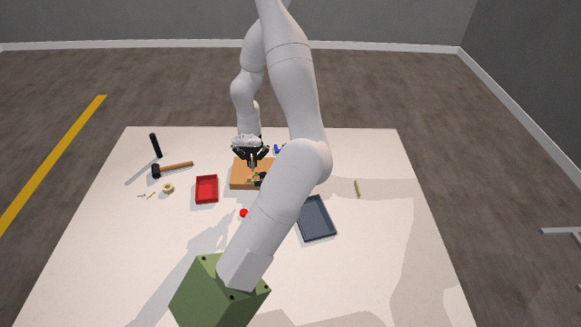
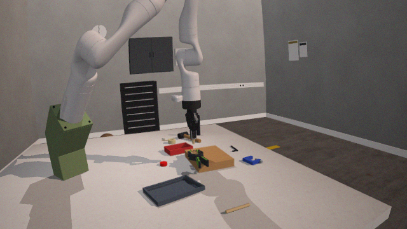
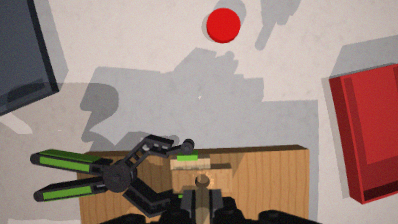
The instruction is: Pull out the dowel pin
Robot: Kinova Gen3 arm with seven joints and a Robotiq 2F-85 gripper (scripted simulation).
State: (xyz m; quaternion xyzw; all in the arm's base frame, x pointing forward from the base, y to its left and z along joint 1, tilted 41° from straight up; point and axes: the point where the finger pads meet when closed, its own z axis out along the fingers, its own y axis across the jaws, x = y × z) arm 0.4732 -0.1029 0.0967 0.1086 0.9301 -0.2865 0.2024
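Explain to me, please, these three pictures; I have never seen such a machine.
The machine is one white robot arm, ending in a black pincer. The top picture looks down over the table; the exterior one looks across it; the wrist one looks out from beside the pincer.

On the table are a wooden board, a red tray, a dark tray and a hammer. On the board, a green-and-black spring clamp grips a small wooden block.

The pincer holds a thin wooden pin; the block's round hole shows no pin in it.
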